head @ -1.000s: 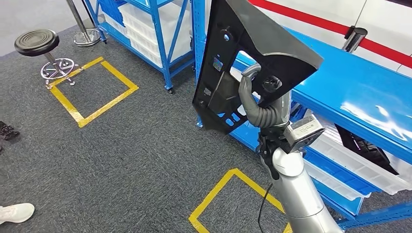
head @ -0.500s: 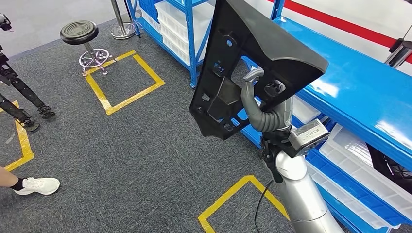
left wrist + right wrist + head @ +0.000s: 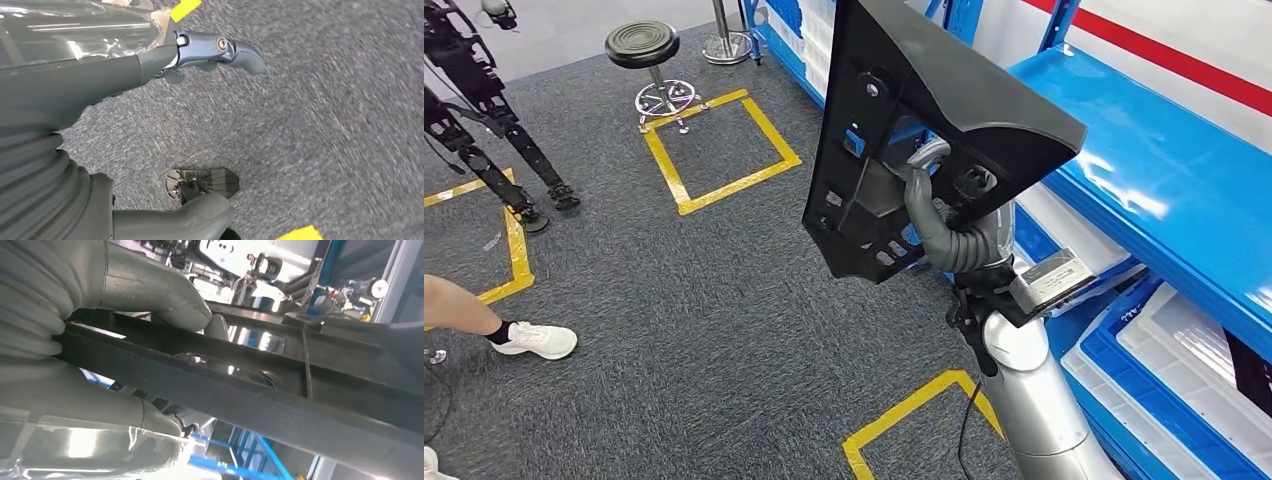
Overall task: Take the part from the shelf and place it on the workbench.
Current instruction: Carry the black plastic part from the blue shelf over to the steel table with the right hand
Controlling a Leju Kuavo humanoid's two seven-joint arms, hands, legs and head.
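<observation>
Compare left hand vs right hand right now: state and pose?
The right hand is raised and grips the black part, thumb over its edge in the right wrist view; the left hand holds nothing. The right hand is up beside the blue shelf; the left hand hangs low over the grey carpet, fingers extended. Both have grey ribbed wrist covers.

No legible text, label, brand, number or sign is found on any surface in view.
</observation>
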